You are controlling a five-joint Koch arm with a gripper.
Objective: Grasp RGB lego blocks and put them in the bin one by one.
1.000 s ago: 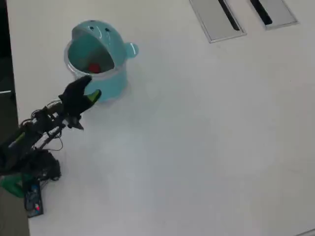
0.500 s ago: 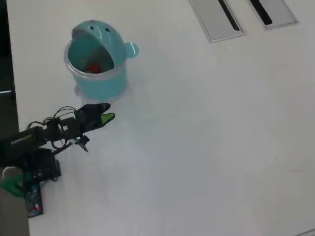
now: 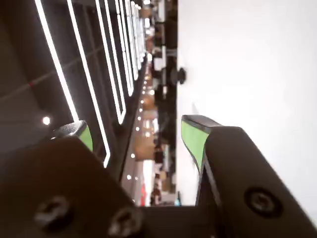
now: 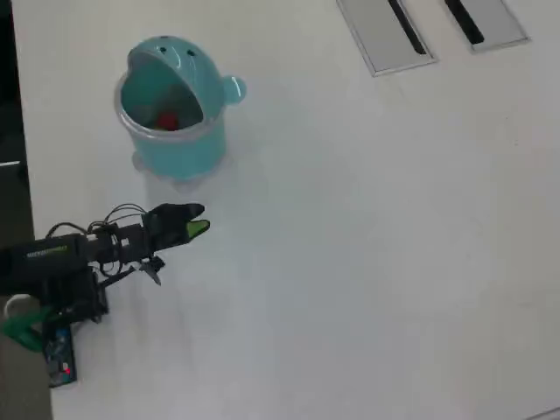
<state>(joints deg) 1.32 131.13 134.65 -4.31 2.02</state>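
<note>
The round teal bin (image 4: 179, 149) stands at the table's upper left in the overhead view, its face lid tipped back. A red block (image 4: 166, 120) lies inside it. The blue and yellow-green blocks are not in view. My gripper (image 4: 192, 223) hovers just below the bin, pointing right. In the wrist view the gripper (image 3: 134, 126) is open: its two green-padded fingers (image 3: 193, 136) stand wide apart with nothing between them. That view lies on its side and looks out across the room, with the white table (image 3: 247, 74) at the right.
Two grey panels with black slots (image 4: 385, 31) are set into the table at the top right. The table's left edge (image 4: 22, 175) runs beneath the arm. The white tabletop stretches out to the right.
</note>
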